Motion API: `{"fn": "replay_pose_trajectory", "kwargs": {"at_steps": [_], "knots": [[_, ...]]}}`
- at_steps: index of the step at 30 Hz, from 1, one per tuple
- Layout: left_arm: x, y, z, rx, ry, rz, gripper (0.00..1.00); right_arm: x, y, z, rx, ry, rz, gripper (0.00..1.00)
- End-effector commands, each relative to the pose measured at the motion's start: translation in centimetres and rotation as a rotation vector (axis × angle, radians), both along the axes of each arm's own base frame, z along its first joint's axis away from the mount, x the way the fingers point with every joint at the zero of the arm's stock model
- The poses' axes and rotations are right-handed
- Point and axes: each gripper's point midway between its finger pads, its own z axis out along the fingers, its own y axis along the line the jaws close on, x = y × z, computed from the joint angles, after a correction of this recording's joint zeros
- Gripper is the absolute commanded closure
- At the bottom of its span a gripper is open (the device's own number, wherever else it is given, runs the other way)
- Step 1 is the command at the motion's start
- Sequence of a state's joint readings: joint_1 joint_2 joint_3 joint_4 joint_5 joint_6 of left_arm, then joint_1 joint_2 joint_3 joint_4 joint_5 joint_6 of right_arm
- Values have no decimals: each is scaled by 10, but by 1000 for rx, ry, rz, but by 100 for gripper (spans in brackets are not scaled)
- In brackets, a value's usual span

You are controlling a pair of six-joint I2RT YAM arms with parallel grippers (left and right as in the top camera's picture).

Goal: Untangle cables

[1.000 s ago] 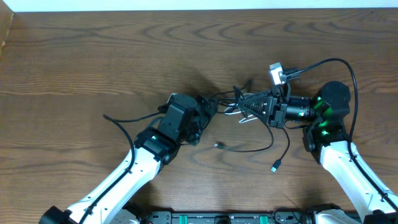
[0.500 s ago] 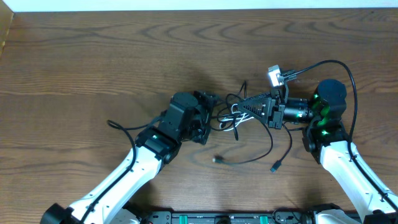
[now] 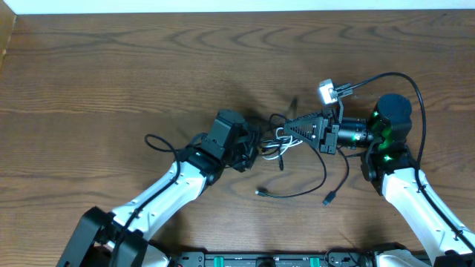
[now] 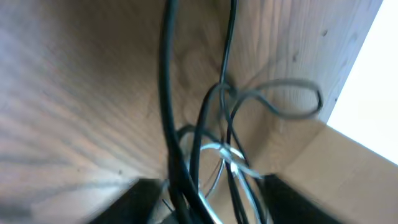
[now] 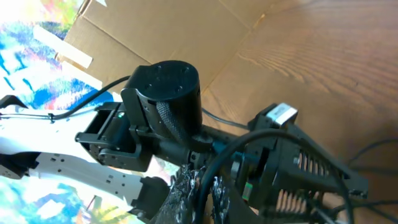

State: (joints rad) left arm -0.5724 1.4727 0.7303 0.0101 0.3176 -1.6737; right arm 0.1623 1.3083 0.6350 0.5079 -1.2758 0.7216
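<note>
The cables lie knotted (image 3: 277,141) mid-table between my two grippers. The white cable (image 3: 282,136) sits inside the knot. One black cable (image 3: 300,194) curves toward the front, with plug ends at the front middle (image 3: 260,193) and to the right of it (image 3: 326,200). Another black cable (image 3: 157,140) loops out left past my left arm. My left gripper (image 3: 250,145) is at the knot's left edge. In the left wrist view its jaws (image 4: 211,208) are apart, with black cables (image 4: 225,68) and the white cable (image 4: 231,155) running between them. My right gripper (image 3: 291,127) is at the knot's right edge. In the right wrist view its fingers (image 5: 202,196) are pressed on a black cable (image 5: 249,144).
The thick black robot cord (image 3: 404,76) arcs over my right arm. A cardboard wall (image 5: 186,37) stands beyond the table, also visible in the left wrist view (image 4: 336,168). The left arm's black wrist housing (image 5: 165,93) fills the right wrist view.
The left arm has swung in and its gripper has dropped slightly toward the front. The left black loop was dragged right. The right gripper has barely moved and the knot has stayed about where it was.
</note>
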Motion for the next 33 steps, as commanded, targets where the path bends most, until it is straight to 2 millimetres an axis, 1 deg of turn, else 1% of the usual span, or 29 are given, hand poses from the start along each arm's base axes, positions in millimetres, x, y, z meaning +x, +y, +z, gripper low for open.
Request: {"fn": "replay_pose_trajectory", "kwargs": {"at_steps": [1, 2, 3, 4, 7, 10, 11, 13, 14, 16, 20, 23, 25, 26, 27, 30, 33], "knots": [[1, -3, -3, 4, 0, -19, 69, 2, -1, 7, -1, -35, -5, 92], [1, -2, -5, 12, 2, -15, 75, 2, -1, 6, -4, -37, -5, 92], [2, 1, -7, 31, 0, -10, 85, 3, -1, 4, -10, -43, -11, 91], [2, 6, -11, 67, -7, -8, 92, 4, -1, 2, -16, -48, -17, 91], [-2, 16, -20, 137, -3, -20, 92, 14, -5, -15, -67, -17, -88, 87], [-5, 21, -24, 153, 19, -18, 92, 24, -13, -47, -164, 92, -192, 80], [-3, 23, -23, 153, 13, -20, 92, 24, -16, -57, -195, 127, -213, 77], [3, 26, -20, 143, -7, -19, 92, 19, -20, -74, -252, 186, -230, 75], [8, 27, -16, 133, -31, -33, 92, 15, -21, -81, -271, 218, -227, 74], [20, 25, -3, 107, -122, -96, 92, 5, -23, -93, -298, 290, -215, 69], [41, 21, 27, 46, -329, -229, 92, -10, -26, -109, -350, 372, -196, 55], [50, 21, 46, -1, -445, -303, 92, -16, -33, -123, -412, 418, -219, 47], [52, 21, 55, -18, -504, -349, 92, -17, -41, -136, -475, 459, -265, 33], [52, 22, 58, -24, -529, -371, 92, -17, -46, -142, -507, 478, -291, 23], [52, 23, 60, -30, -548, -388, 92, -17, -52, -149, -546, 500, -322, 21], [51, 22, 68, -51, -604, -441, 92, -19, -70, -168, -651, 587, -427, 20], [49, 20, 79, -81, -672, -494, 92, -22, -86, -181, -725, 663, -518, 19]]}}
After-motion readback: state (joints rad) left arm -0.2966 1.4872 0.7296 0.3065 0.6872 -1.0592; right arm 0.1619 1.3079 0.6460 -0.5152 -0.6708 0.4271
